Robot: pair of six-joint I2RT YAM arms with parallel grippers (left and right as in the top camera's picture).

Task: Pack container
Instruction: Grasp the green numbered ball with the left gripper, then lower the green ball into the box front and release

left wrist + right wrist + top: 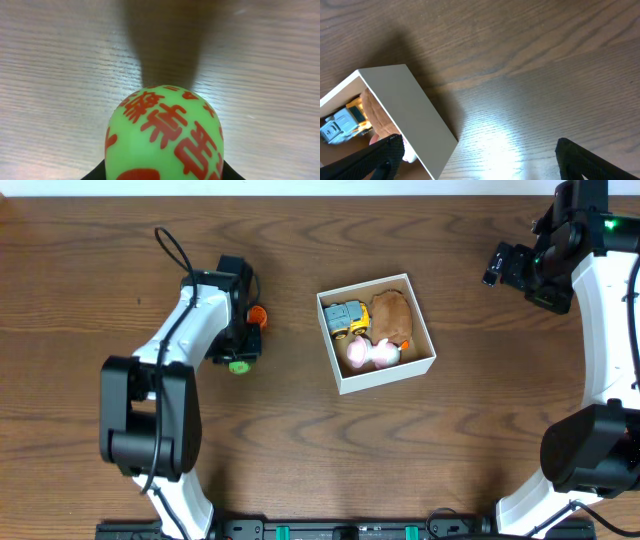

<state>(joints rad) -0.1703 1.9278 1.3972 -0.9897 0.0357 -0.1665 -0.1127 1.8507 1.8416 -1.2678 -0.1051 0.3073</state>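
The container (345, 372) is a small white-walled box with a tan inside at the table's middle. It holds a yellow-and-blue toy truck (346, 318), a brown plush (392, 313) and a pink-and-white toy (368, 353). My left gripper (240, 352) is to its left, shut on a green ball with red characters (165, 135), which also shows in the overhead view (240, 366). My right gripper (494, 266) is open and empty at the far right, well apart from the container. The right wrist view shows the container's white wall (410, 110) between my fingers (480, 155) at the left.
A small orange item (256, 313) sits beside my left wrist. Bare wood table (480, 410) lies around the container. The arm bases stand at the front edge on both sides.
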